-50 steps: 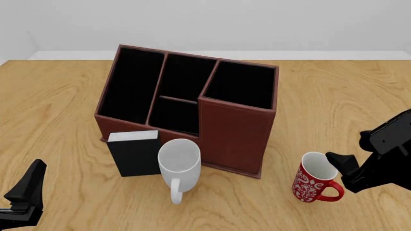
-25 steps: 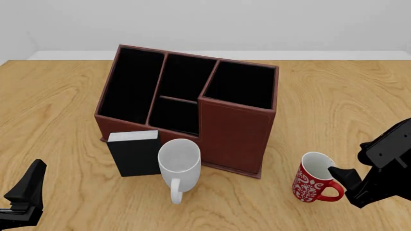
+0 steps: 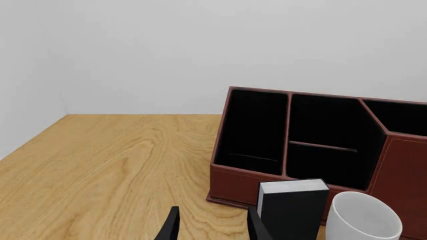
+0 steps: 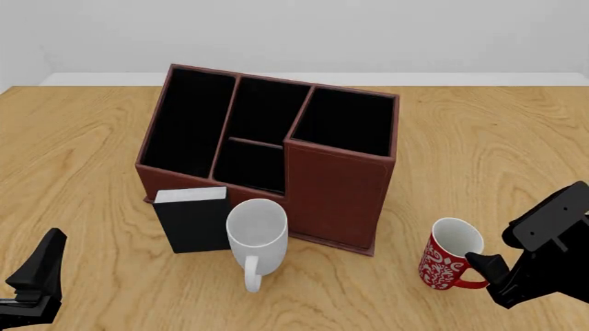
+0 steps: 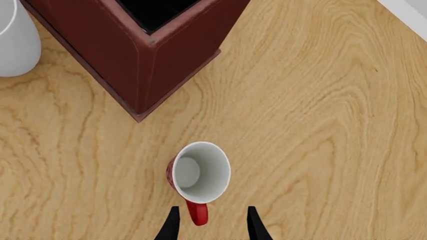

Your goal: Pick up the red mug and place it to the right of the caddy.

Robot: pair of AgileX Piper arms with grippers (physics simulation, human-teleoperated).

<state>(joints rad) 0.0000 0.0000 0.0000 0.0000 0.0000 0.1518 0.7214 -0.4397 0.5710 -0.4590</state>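
Right claw (image 5: 210, 225) straddles the red mug (image 5: 198, 173)'s handle, unclosed.

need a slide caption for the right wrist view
Open right pincer straddling the red mug handle beside the caddy.

The right claw (image 4: 486, 265) has slid down toward the lower right corner, now by the red mug's (image 4: 448, 263) handle.

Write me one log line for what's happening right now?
right gripper: open, astride red mug handle | left gripper: open, idle | mug upright on table, near caddy front-right corner
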